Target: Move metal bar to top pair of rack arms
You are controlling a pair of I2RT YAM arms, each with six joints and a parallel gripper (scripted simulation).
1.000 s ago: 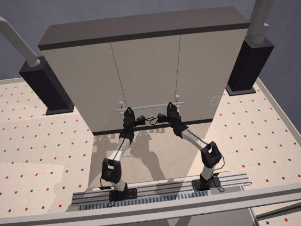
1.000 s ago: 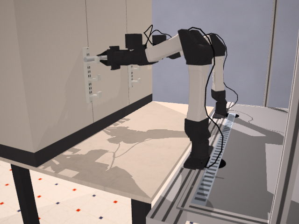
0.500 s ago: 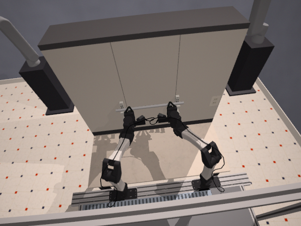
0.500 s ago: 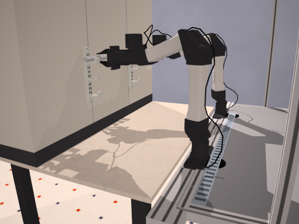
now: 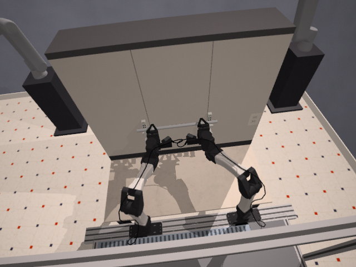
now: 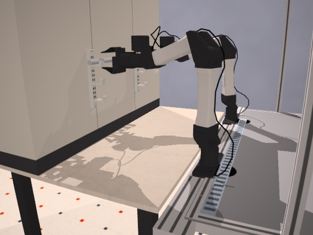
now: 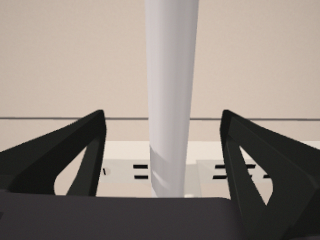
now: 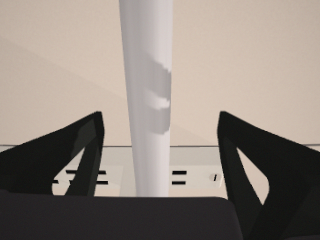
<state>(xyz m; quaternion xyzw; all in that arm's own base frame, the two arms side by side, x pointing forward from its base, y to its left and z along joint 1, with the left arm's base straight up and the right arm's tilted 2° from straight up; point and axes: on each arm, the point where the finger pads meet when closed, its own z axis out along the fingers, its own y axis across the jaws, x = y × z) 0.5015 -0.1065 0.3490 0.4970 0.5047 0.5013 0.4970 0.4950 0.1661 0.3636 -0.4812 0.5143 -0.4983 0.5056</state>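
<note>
The metal bar (image 5: 178,125) (image 6: 89,62) (image 7: 172,75) (image 8: 147,50) lies level across the wall rack. Its near end sits on the near upright's (image 5: 143,122) (image 6: 89,76) top arm, behind the raised tip (image 6: 101,62). The other upright (image 5: 209,114) (image 6: 136,87) stands behind the bar's right part; its top arm is hidden, so contact there cannot be seen. My left gripper (image 5: 152,126) (image 6: 102,59) (image 7: 163,119) is open around the bar, one finger above and one below, with gaps. My right gripper (image 5: 202,120) (image 8: 160,121) is open around the bar likewise.
Lower rack arms (image 6: 102,81) (image 6: 103,99) stick out below the bar. The beige wall panel (image 5: 175,80) is close ahead of both grippers. The wrist cameras (image 5: 166,141) (image 5: 191,138) face the panel, with cables looping between them. A wall outlet (image 5: 254,118) is at the right.
</note>
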